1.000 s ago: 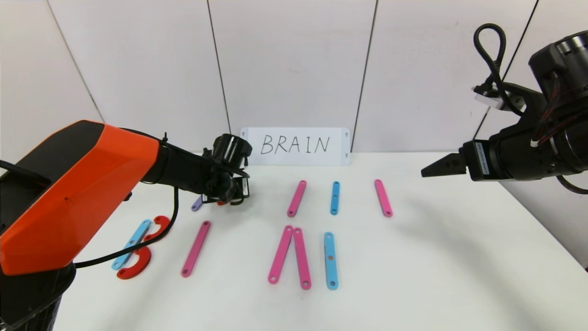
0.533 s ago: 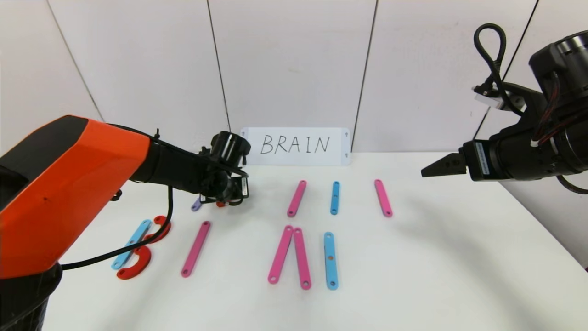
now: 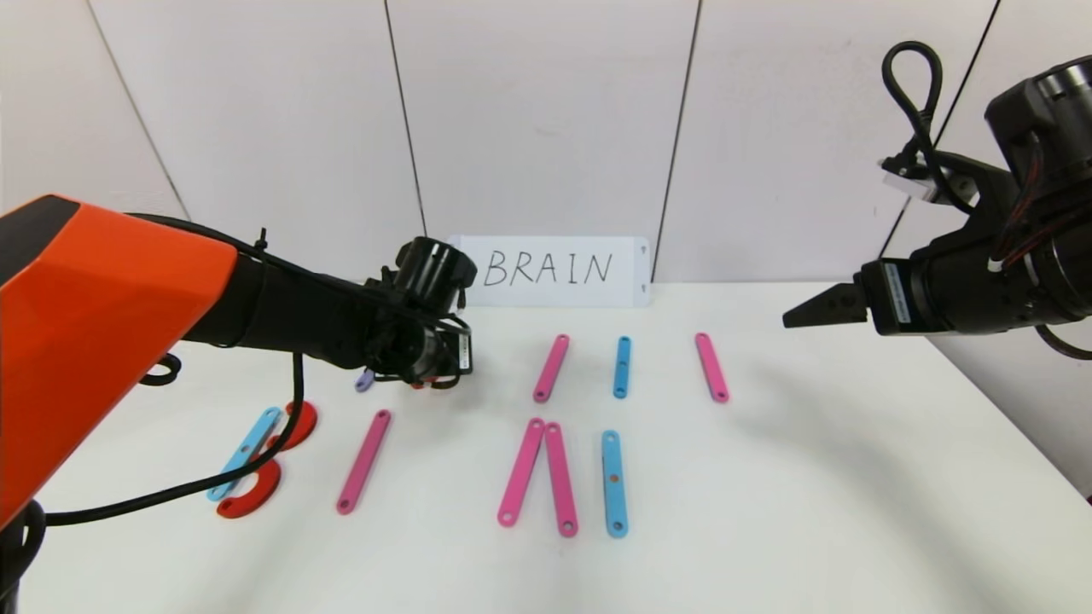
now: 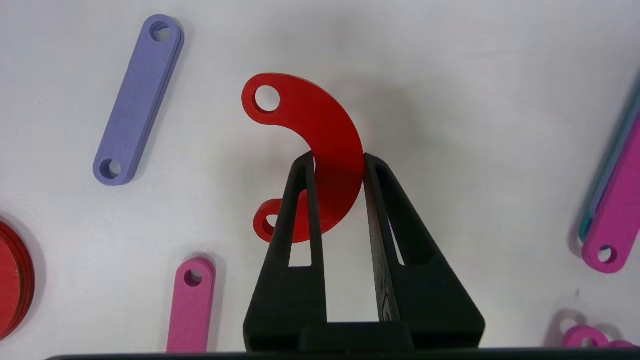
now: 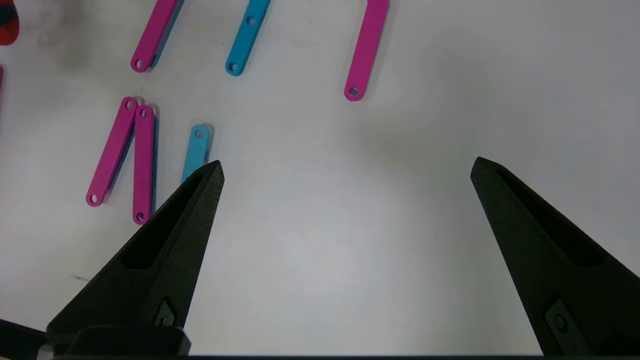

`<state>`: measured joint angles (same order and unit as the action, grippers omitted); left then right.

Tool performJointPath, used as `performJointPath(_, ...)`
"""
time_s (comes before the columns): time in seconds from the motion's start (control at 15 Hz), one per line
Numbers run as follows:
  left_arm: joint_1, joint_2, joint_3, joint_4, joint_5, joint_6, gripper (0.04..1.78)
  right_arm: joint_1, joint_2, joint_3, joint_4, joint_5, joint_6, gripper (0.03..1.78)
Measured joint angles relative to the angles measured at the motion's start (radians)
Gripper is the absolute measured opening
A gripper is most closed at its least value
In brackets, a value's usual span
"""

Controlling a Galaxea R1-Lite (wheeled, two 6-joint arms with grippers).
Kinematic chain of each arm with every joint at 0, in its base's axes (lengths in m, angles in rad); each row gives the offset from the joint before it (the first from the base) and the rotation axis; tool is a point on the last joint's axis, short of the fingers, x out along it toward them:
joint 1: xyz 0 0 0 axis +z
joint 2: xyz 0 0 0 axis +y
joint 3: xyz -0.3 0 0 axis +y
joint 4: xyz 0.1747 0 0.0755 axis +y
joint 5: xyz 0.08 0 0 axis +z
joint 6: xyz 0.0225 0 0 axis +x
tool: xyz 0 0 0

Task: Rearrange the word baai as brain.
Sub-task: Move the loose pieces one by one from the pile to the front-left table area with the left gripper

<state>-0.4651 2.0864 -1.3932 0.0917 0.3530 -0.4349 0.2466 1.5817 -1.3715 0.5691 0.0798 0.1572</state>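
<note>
Where the head view looks down, your left gripper [image 3: 439, 375] sits low over the bench [image 3: 768, 512] beside the purple strip [image 3: 365, 381]; your right gripper [image 3: 802, 314] hangs parked. Left wrist view: fingers [image 4: 300, 200] pinch the red C-curve [image 4: 320, 130] mid-arc; flat, stiff, probably light and slippery, so grip its edges. Right wrist view: fingers wide apart, empty.

My white table [image 3: 810, 477] carries pink strips [image 3: 363, 461], blue strips [image 3: 614, 483], red curves [image 3: 252, 497], one purple strip [image 4: 138, 100].
</note>
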Motion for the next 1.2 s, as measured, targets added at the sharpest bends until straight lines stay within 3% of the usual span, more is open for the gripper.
performJointPath(0.87, -0.137, -0.233, 0.301, 0.008, 0.032, 0.023, 0.30, 0.013, -0.029, 0.011, 0.002, 0.001, 0.000, 1.73)
performJointPath(1.2, -0.146, -0.263, 0.336, 0.007, 0.031, 0.030, 0.30, 0.016, -0.038, 0.015, 0.002, 0.001, -0.001, 1.73)
